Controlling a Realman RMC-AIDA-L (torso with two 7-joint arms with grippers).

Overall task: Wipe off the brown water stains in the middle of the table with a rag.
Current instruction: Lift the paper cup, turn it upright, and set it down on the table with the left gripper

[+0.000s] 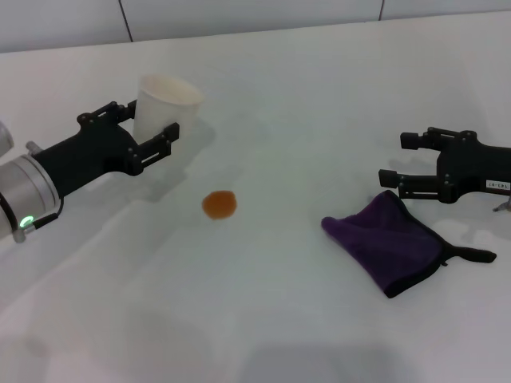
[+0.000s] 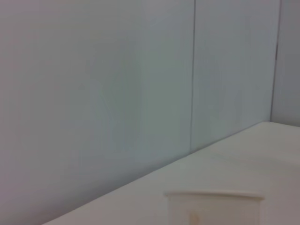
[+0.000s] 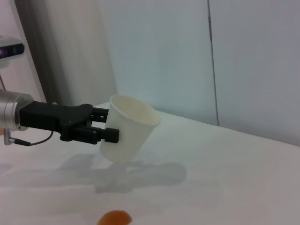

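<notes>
Near the middle of the white desk [image 1: 319, 96] we see the brown water stains [image 1: 219, 205], one small round orange-brown blot. Our left gripper [image 1: 149, 131] is up beyond it on the left, fingers [image 1: 160, 146] clasped around a pale paper cup [image 1: 164, 106] that tilts and is raised off the desk. On the right lies the crumpled dark purple rag [image 1: 393, 242], its black loop [image 1: 471, 254] trailing outward. Our right gripper [image 1: 403, 159] hovers just behind it, fingers [image 1: 409, 182] spread and grasping nothing.
</notes>
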